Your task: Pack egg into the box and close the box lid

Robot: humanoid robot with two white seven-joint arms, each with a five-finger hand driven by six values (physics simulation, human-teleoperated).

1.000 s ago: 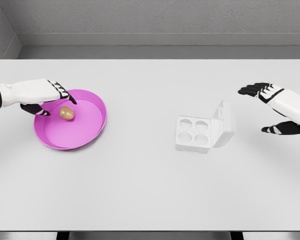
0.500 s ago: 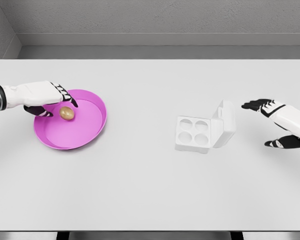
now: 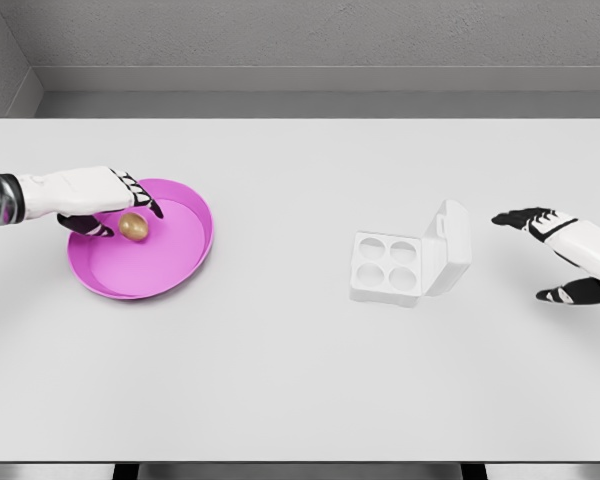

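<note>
A brown egg [image 3: 133, 226] is lying in the upper-left part of a shallow magenta plate [image 3: 180, 262], which is sitting on the left side of a white table [image 3: 280, 380]. The left hand [image 3: 98, 196] is reaching in from the left edge and hovering over the plate's upper-left rim. Its dark fingertips [image 3: 150, 208] are arching over the egg from above while the thumb [image 3: 88, 226] is curling in from the left side, so the fingers are cupping partway around the egg. Whether they are actually touching it cannot be told from this view; the egg is looking as if it is lying on the plate floor.

A white egg box [image 3: 390, 268] is sitting to the right of the table's middle, well apart from the plate. Its tray is showing 4 round, hollow cups in a 2 by 2 layout, and its lid [image 3: 450, 246] is standing raised along the right side, hinged open and tilting away from the cups.

The right hand [image 3: 565, 255] is coming in from the right edge and hanging above the table just right of the box, apart from the lid. Its fingers are spreading loosely, with the thumb held lower and separate, and it is gripping nothing.
</note>
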